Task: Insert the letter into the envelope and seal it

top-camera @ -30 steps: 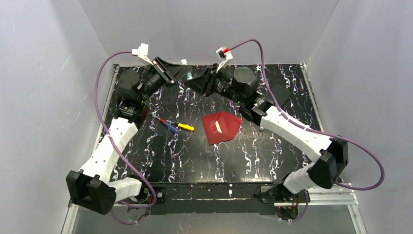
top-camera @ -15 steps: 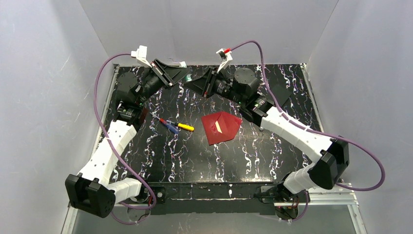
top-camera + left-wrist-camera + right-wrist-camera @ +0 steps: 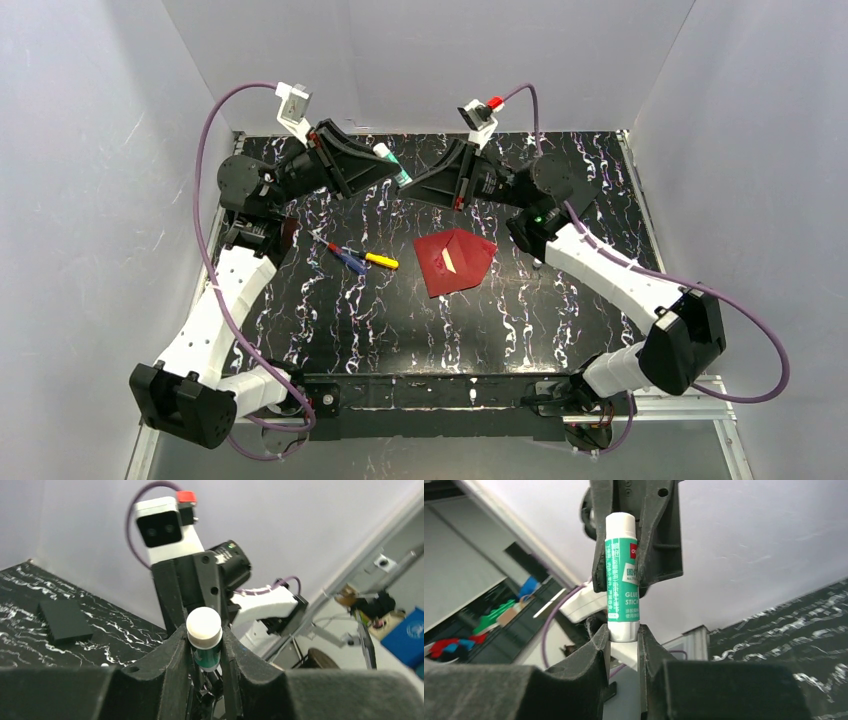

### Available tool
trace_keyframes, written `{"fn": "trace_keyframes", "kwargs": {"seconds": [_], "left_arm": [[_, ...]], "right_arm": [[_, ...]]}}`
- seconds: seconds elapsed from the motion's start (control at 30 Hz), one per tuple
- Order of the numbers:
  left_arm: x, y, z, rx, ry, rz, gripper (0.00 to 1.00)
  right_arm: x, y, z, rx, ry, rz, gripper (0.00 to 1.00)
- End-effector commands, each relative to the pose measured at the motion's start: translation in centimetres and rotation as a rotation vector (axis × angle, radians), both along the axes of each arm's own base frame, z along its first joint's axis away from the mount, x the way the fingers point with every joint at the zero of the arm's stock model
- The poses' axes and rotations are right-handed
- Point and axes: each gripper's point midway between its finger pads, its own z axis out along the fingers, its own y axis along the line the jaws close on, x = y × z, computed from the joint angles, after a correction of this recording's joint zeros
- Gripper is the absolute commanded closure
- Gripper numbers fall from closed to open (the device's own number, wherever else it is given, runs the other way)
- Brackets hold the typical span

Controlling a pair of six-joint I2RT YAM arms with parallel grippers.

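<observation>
**Top view:** Your left gripper (image 3: 378, 162) and right gripper (image 3: 416, 186) meet nose to nose above the far edge of the table (image 3: 330, 330). A glue stick (image 3: 391, 160) bridges them. The envelope (image 3: 458, 262) lies flat near the table's middle, well apart from both. The letter (image 3: 450, 262) shows only as a pale sliver on it (mostly tucked inside, you'd judge). Screwdrivers (image 3: 355, 258) lie to its left.

**Left wrist view:** The left fingers press onto the stick's green body, and its white end pokes toward the lens. A black square sheet (image 3: 65, 621) lies on the table beyond.

**Right wrist view:** Your right jaws pinch the stick's near white end, while the left jaws clamp it further up. Two grips on one stick probably mean twisting its base, to get glue for the flap.

**Against a second ago:** Both arms have shifted and lifted the stick clearer of the table. The right jaws have narrowed onto it. Envelope and screwdrivers are unmoved.
</observation>
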Motion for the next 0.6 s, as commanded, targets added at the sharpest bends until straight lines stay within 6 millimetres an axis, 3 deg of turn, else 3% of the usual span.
{"fn": "trace_keyframes", "kwargs": {"seconds": [0.0,0.17,0.2,0.27,0.37,0.47,0.57], "left_arm": [[-4.0,0.0,0.0,0.082,-0.158,-0.176,1.0],[-3.8,-0.2,0.8,0.072,-0.18,-0.188,1.0],[-3.5,-0.2,0.9,0.062,-0.176,-0.173,1.0],[-2.5,-0.1,1.2,0.028,-0.155,-0.114,1.0],[-0.1,0.3,1.0,-0.043,-0.064,0.024,1.0],[2.1,1.2,0.7,-0.109,0.029,0.157,1.0],[3.3,1.8,-0.5,-0.119,0.114,0.235,1.0]], "right_arm": [[-5.5,-4.3,7.0,0.279,-0.155,0.178,0.99],[-7.6,-5.6,7.2,0.346,-0.114,0.392,0.97],[-7.2,-5.1,6.9,0.325,-0.086,0.406,0.88],[-5.8,-3.8,6.2,0.263,-0.041,0.356,0.58],[-2.4,-1.5,3.5,0.066,-0.037,0.102,0.23],[1.8,-1.2,0.3,-0.13,-0.127,-0.242,0.09],[2.5,-1.0,-1.1,-0.181,-0.201,-0.348,0.09]]}}
